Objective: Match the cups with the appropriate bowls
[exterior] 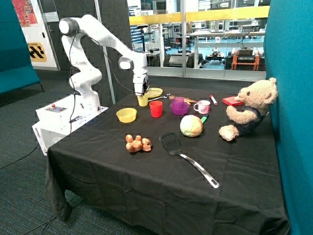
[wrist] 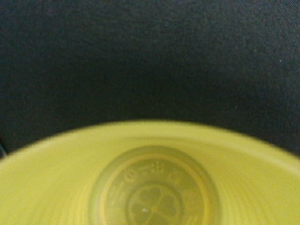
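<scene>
Closest to the camera lies a black spatula (exterior: 188, 157) near the table's (exterior: 146, 196) front edge, with a small heap of potatoes (exterior: 138, 143) beside it. Farther back, near the far edge, my gripper (exterior: 143, 94) sits right on top of the yellow cup (exterior: 142, 101) — I cannot tell whether it is clamped or not. The wrist view looks straight down into that cup (wrist: 150, 187). It looks to me like light, stiff, slick plastic; I'd pinch it across the rim wall. The yellow bowl (exterior: 126, 115) waits nearby, toward the front, empty. The purple cup (exterior: 179, 103) already stands in the purple bowl (exterior: 179, 110). The arm reaches out from its base, wrist pointing straight down.
</scene>
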Available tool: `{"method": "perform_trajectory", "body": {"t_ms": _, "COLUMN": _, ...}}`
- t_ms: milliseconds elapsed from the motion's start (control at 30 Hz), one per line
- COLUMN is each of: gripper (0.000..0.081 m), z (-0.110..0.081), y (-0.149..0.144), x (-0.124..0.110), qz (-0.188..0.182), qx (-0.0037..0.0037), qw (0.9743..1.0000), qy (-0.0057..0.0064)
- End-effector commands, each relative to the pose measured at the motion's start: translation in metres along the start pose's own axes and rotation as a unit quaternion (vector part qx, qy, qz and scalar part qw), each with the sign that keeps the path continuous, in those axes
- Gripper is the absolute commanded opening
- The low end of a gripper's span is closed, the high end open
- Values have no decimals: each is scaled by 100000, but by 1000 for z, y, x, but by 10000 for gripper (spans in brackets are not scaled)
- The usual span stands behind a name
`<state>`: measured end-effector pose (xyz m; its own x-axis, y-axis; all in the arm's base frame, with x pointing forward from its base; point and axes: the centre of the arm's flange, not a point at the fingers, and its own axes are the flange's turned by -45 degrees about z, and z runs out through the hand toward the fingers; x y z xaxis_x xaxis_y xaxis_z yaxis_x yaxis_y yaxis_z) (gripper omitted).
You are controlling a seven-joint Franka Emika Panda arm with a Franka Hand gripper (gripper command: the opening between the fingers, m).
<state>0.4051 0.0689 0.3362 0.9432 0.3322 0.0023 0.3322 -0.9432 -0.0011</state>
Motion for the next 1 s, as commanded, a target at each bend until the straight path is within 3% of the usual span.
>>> {"method": "perform_trajectory", "body": {"t_ms": 0, "gripper": 422, "z": 5, "y": 5, "x": 1, "qz": 597, "qx": -56, "qw": 99998, "qy": -114}}
{"method": "perform_trajectory", "body": {"t_ms": 133, "gripper": 335, "z": 5, "y": 4, "x": 1, "qz": 593, "qx": -56, "qw": 99998, "qy": -114}}
{"method": "perform_trajectory", "body": {"t_ms": 233, "gripper": 76, "z": 5, "y": 5, "x": 2, "qz": 849, "qx": -56, "qw": 99996, "qy": -113}}
{"method": "perform_trajectory", "body": {"t_ms": 300, "gripper": 19, "z": 5, "y": 5, "x": 2, "qz": 899, "qx": -56, "qw": 99996, "qy": -113}}
{"method": "perform_trajectory", "body": {"t_ms": 967, "gripper": 0, "z": 4, "y": 4, "x": 4, "qz": 373, "qx": -55, "qw": 99999, "qy": -114}}
